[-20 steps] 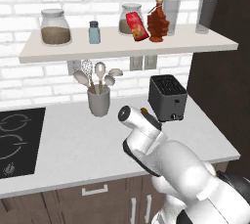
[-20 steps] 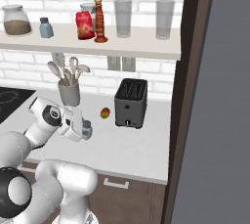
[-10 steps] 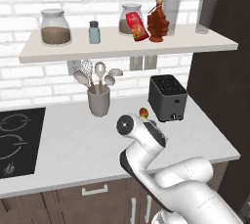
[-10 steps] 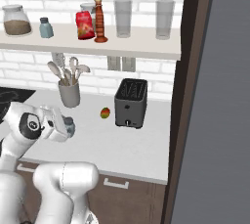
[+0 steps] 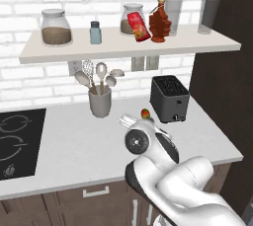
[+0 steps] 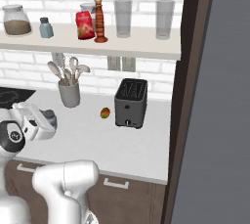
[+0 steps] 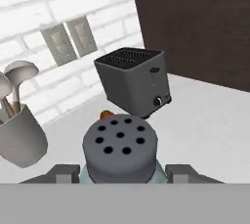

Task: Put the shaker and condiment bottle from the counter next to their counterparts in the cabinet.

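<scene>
In the hand view the shaker's dark grey holed cap point(image 7: 120, 147) sits between the finger tips point(image 7: 61, 173), so my gripper point(image 7: 122, 175) is shut on it. The hand hovers low over the counter point(image 5: 74, 143), left of the toaster; my gripper point(image 5: 129, 121) point(image 6: 47, 119) points toward the wall. On the cabinet shelf point(image 5: 148, 47) the matching shaker point(image 5: 95, 32) point(image 6: 46, 27) stands between two jars. The brown-red condiment bottle point(image 5: 159, 20) point(image 6: 99, 18) stands upright beside the slim red container point(image 5: 139, 26) point(image 6: 85, 25).
A dark toaster point(image 5: 170, 97) point(image 7: 134, 81) stands at the counter's right, with a small red-green fruit point(image 5: 146, 114) beside it. A grey utensil holder point(image 5: 100, 102) sits by the wall. The black hob point(image 5: 15, 141) lies at the left. Two tall glasses point(image 5: 208, 15) stand on the shelf's right end.
The arm has folded lower and back toward the base, and the hand has shifted left over the counter with the shaker still between the fingers.
</scene>
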